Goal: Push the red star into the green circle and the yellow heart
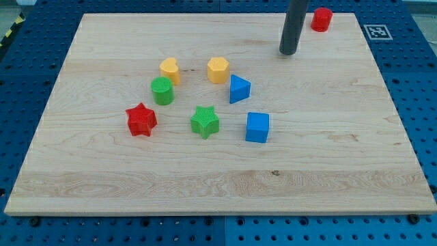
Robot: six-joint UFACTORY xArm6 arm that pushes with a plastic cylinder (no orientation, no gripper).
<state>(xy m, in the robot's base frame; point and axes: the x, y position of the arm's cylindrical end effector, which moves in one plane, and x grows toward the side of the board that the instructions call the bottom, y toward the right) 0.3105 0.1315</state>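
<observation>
The rod's tip (pixel 288 52) stands near the board's (pixel 328 164) top edge, well apart from the cluster. Between it and the red star (pixel 141 119) sit 4 blocks: yellow hexagon (pixel 218 70), blue triangle (pixel 239 89), green star (pixel 205 121) and blue cube (pixel 257 127). The star's left and bottom sides lie open. Just above it stand the green circle (pixel 162 90) and yellow heart (pixel 169 70). A red cylinder (pixel 321 18) sits in the top right corner.

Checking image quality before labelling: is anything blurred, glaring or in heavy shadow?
Camera view: even, soft light, no glare on the board; red star and green circle sharp, with faint shadows; my tip is crisp; the rod runs out of the view's top.
</observation>
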